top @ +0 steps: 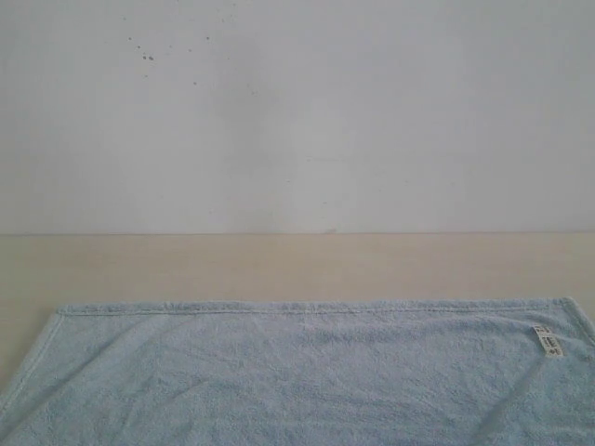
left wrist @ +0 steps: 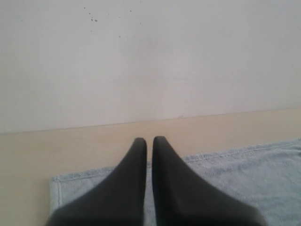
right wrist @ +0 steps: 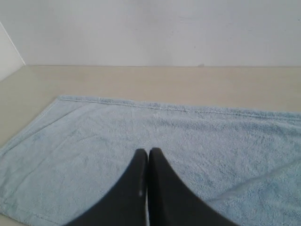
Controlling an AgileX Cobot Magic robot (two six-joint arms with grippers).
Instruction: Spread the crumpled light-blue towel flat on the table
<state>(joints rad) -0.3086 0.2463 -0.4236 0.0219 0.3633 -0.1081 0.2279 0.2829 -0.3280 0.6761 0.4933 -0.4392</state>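
Viewing exterior: towel [top: 307,381] lies flat on counter [top: 279,265], far hem parallel to white wall [top: 297,111]; label [top: 548,343] near its far right corner.
Left wrist: left end effector [left wrist: 149,140] jaws pressed together, holding nothing, tips appearing just past towel's far hem.
Right wrist: right end effector [right wrist: 148,151] jaws together, empty, over towel's middle.
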